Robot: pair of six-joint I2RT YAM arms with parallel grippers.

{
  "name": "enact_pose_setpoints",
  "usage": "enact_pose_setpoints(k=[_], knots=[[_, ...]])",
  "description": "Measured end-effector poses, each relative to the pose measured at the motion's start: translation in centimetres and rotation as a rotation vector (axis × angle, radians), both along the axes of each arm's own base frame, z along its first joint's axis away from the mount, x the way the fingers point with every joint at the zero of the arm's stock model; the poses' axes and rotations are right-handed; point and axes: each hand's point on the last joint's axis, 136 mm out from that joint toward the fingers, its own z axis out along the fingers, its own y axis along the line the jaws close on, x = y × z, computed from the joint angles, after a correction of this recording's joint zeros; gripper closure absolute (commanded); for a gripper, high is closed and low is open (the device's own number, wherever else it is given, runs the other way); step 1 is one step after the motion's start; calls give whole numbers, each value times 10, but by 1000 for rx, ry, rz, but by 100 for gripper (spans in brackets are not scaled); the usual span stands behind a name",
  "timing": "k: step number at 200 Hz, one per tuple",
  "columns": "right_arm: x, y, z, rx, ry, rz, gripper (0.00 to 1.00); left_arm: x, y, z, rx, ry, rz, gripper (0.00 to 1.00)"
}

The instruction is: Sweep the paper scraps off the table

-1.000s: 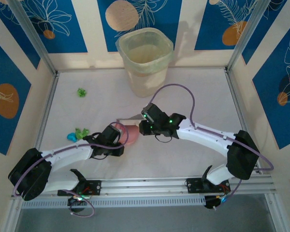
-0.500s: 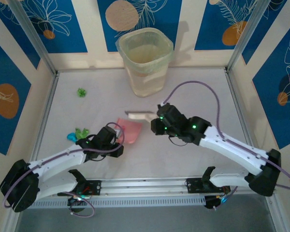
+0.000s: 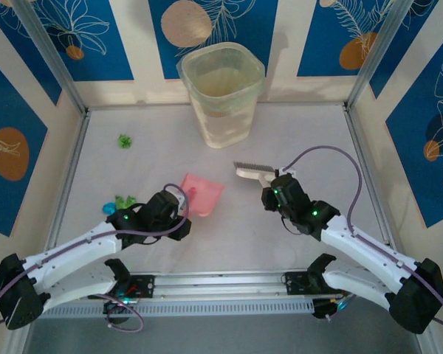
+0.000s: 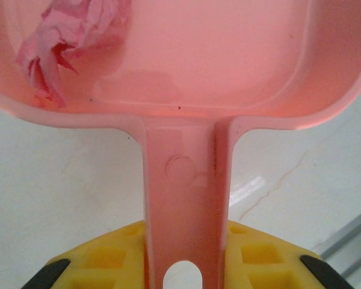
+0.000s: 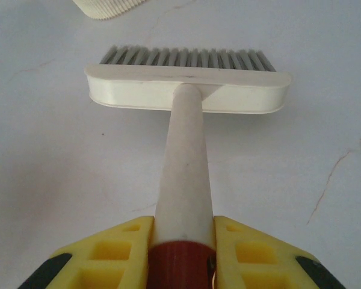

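A pink dustpan is held above the table left of centre, and my left gripper is shut on its handle. A crumpled pink paper scrap sits in the pan's left corner by the handle. To the right, my right gripper is shut on the cream handle of a brush, whose head rests low over bare table with its grey bristles pointing away. One green scrap lies at the far left. Another green scrap and a cyan one lie beside the left arm.
A tall translucent cream bin stands at the back centre, and its ribbed base edges the right wrist view. Aluminium rails border the table on all sides, under blue-and-cream walls.
My right arm has swung right, carrying the brush away from the dustpan. My left arm has risen, lifting the dustpan off the table.
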Motion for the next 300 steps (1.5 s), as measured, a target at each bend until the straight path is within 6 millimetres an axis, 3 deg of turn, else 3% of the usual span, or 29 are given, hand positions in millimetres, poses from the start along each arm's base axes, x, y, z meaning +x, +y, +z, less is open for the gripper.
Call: enact_pose_setpoints(k=[52,100,141,206,229,274,300], knots=[[-1,2,-19,56,-58,8,100,12,-2,59,7,-51,24,100],[2,10,-24,72,-89,30,100,33,-22,122,34,-82,0,100],[3,22,-20,75,-118,75,100,65,-54,179,57,-135,-32,100],[4,19,-16,48,-147,75,100,131,-105,257,-7,-212,-14,100],[4,19,-10,53,-164,77,100,157,-112,266,-49,-220,5,100],[4,19,-10,52,-167,81,100,198,-104,253,-152,-122,70,100],[4,19,-10,50,-167,85,100,216,-112,264,-280,-106,82,100]])
